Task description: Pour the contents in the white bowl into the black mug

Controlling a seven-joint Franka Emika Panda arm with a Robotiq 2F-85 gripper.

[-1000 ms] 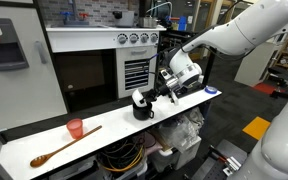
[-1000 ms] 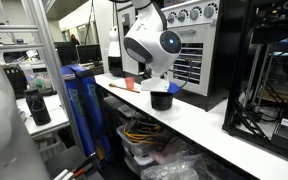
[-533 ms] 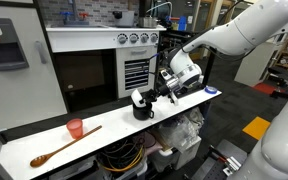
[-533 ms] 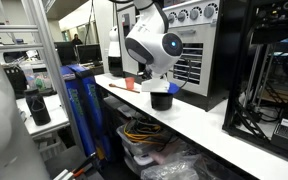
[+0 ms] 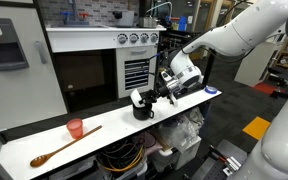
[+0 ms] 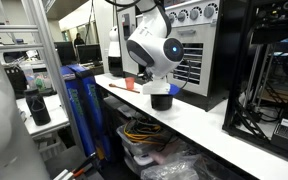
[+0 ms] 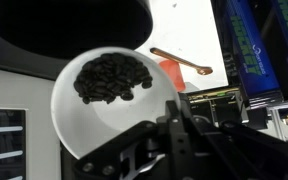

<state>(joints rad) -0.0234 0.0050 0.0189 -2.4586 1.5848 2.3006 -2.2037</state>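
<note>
In the wrist view the white bowl [image 7: 94,125] fills the middle, with a heap of dark beans [image 7: 112,76] lying toward its far rim. The black mug [image 7: 74,30] opens wide just beyond that rim. My gripper [image 7: 174,108] comes in from the bottom and is shut on the bowl's near rim. In both exterior views the bowl is held tilted right over the black mug [image 5: 142,106] [image 6: 162,100], a white edge of the bowl [image 5: 137,96] showing at the mug's top. The gripper [image 5: 162,92] hangs just above the mug.
A small pink-red cup [image 5: 75,128] [image 7: 172,72] and a wooden spoon [image 5: 64,146] [image 7: 182,63] lie further along the white counter [image 5: 104,140]. A small blue object [image 5: 212,92] sits at the other end. An oven front [image 5: 84,75] stands behind the counter.
The wrist has turned very slightly; the bowl stays held at the mug's rim. Nothing else has moved.
</note>
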